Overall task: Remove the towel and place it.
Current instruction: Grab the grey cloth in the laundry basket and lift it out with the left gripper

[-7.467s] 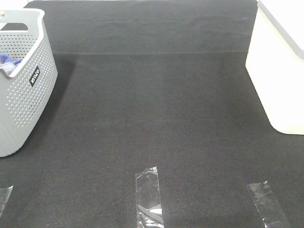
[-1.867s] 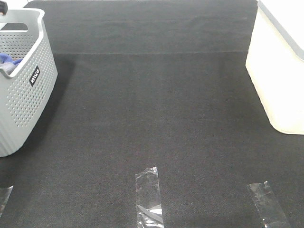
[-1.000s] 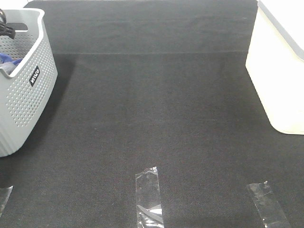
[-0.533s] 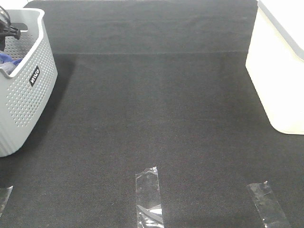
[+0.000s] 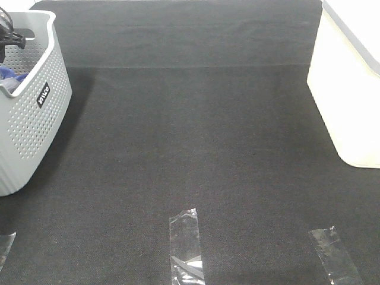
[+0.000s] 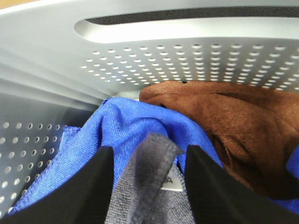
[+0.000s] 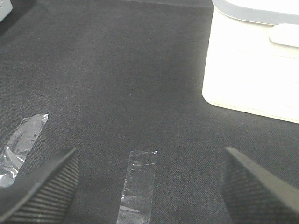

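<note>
Left gripper (image 5: 7,34) has come into the perforated grey plastic basket (image 5: 35,113) at the black mat's (image 5: 190,148) far-left corner; only its wrist view shows it pinching the grey-lavender terry towel (image 6: 145,186) there; right gripper (image 7: 150,154) gapes.

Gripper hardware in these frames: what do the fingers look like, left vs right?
Left gripper: two plain matte black fingers with smooth faces, narrowing toward the tips. Right gripper: two dark grey-black fingers with fine ribbed grooves across the faces. No cables, labels or markings show on either, and little beyond the fingers is in view.
</note>
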### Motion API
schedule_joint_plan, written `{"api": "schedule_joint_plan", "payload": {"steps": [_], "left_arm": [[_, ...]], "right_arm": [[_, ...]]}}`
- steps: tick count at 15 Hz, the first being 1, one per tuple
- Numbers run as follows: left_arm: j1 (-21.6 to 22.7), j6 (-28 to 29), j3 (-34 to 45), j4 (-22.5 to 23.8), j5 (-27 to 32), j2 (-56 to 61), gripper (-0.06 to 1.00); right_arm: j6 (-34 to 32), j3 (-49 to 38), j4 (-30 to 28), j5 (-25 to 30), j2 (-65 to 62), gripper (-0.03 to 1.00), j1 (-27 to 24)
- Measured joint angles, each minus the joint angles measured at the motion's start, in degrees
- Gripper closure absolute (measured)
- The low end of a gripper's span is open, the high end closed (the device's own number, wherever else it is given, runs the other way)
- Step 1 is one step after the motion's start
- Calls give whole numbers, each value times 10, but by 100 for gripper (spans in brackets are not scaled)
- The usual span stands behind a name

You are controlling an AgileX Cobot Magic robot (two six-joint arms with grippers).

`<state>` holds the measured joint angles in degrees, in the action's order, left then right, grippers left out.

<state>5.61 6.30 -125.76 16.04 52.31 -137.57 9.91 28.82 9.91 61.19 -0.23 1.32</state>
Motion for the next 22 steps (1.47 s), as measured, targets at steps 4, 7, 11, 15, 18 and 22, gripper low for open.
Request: {"api": "schedule_joint_plan", "payload": {"steps": [4,7,11,15,18,22], "left_arm": [[0,0,0,1,0,0,48],[0,0,0,1,-1,-6,47],[0,0,0,1,1,-22,44],[0,0,0,10,0,-23,62],[0,0,0,19,0,-23,83],[0,-26,0,19,2,-19,94]], "right_arm": [[0,0,0,0,0,20,0],[0,0,0,0,0,20,0],[0,0,-1,0,0,20,0],[0,0,-1,0,0,20,0],[0,0,-1,0,0,20,0],[0,0,-1,0,0,20,0]]}}
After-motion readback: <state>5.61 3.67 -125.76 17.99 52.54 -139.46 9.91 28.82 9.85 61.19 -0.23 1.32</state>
